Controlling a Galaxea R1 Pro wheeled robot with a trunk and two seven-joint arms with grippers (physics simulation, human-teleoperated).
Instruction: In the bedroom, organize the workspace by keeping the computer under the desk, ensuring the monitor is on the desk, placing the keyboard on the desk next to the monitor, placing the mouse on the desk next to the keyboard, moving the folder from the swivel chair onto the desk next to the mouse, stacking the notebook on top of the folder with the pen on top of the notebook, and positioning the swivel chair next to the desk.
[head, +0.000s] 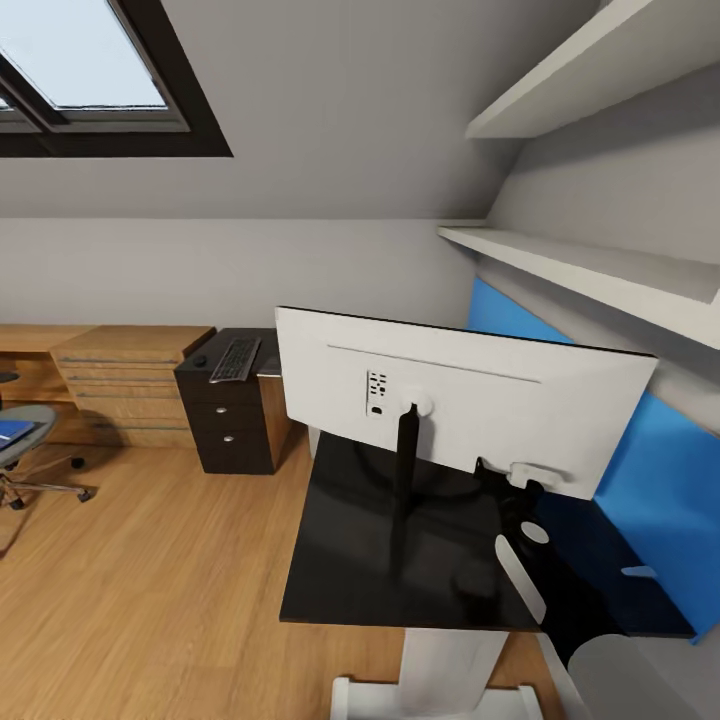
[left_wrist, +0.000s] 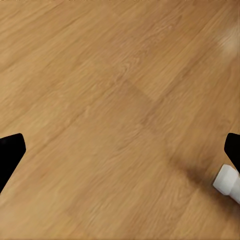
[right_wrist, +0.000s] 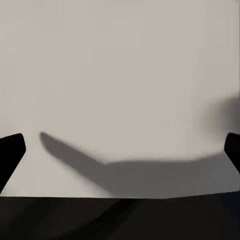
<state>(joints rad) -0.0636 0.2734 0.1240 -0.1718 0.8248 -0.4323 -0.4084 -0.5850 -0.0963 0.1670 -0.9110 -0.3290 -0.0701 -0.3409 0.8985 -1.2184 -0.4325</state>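
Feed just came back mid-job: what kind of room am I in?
Probably an attic home-office corner: a skylight in the sloped ceiling, a black-topped desk carrying a monitor seen from behind, and a keyboard on the dark drawer unit.

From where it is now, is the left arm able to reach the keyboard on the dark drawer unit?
Probably not. The keyboard lies on the far drawer unit, well beyond the desk, while the left tool hangs open over bare wood floor. The base would have to move closer.
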